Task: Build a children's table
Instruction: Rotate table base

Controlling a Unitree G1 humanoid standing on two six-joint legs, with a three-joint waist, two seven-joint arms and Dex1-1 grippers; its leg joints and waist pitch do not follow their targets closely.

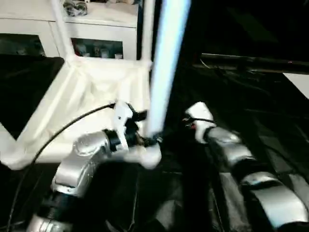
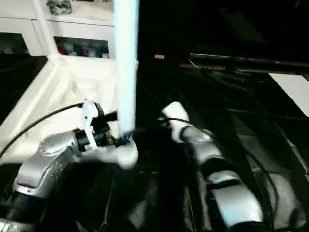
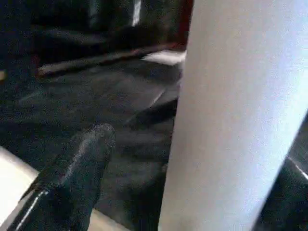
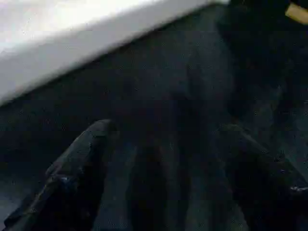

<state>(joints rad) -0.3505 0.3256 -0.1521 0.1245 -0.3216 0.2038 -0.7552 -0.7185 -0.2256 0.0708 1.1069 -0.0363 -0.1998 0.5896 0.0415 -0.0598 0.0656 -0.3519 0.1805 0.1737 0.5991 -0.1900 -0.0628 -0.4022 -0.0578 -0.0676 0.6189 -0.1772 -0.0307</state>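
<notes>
white leg upright in the left gripper

a white leg [image 1: 164, 63] stands nearly upright in the middle of the left eye frame, running from the top edge down to the left gripper [image 1: 153, 140]. in the left wrist view the leg sits between the two black fingers [image 3: 77, 173], which stand wide and close round its lower end (one finger is mostly hidden behind the leg). the left arm [image 1: 82, 164] reaches in from the lower left, a black cable arching over it.

the tabletop [image 1: 91, 96] lies underside up in the left half of the frame, on the black cover [image 1: 231, 96], its ribs facing the camera and another leg [image 1: 58, 24] rising from its far corner. a white cabinet [image 1: 96, 29] fills the upper left behind it.

the right gripper [image 4: 163, 178] is unclenched and holds nothing, over the black cover near the tabletop's edge; the right arm [image 1: 251, 179] lies at lower right.
</notes>
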